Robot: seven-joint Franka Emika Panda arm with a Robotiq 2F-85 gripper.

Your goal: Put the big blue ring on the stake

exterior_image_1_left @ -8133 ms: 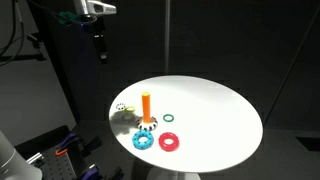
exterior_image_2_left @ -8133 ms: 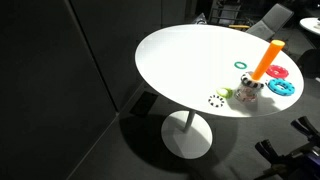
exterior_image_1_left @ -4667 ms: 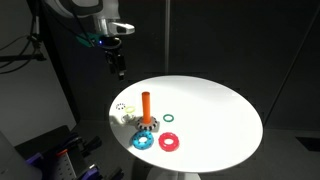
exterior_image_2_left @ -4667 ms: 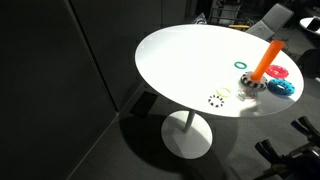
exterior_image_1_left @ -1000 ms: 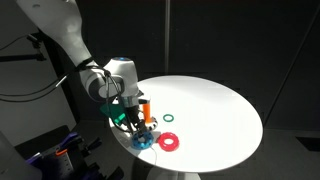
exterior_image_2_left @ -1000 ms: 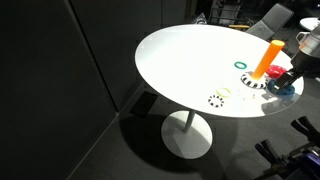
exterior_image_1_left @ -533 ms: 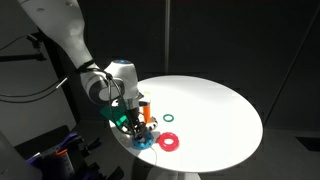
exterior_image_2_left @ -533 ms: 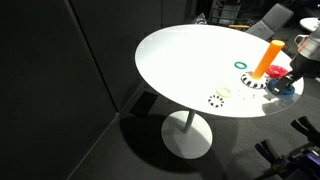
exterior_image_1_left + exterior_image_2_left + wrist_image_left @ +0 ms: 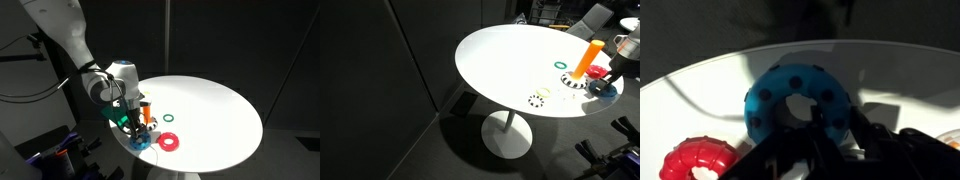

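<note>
The big blue ring (image 9: 790,100) is lying flat on the white table (image 9: 220,110), close to its edge, with the red ring (image 9: 698,163) just beside it and the stake (image 9: 146,108) standing upright near them, its top bare. The small green ring (image 9: 169,118) is resting a little beyond the stake. Lying flat with its hole facing up, the blue ring is offering its band to a grasp from above, and that appears to be why the arm is reaching down over it near the stake in both exterior views. In the wrist view the pincer (image 9: 840,125) is hanging right over the ring, one dark finger (image 9: 816,128) seeming to be dipping into the hole and the other sitting outside the rim, so the band is running between them. The jaws are standing about a band's width apart. They are dark and blurred, so I cannot tell whether they are squeezing the ring or only straddling it; nothing is showing the ring lifted off the table.
</note>
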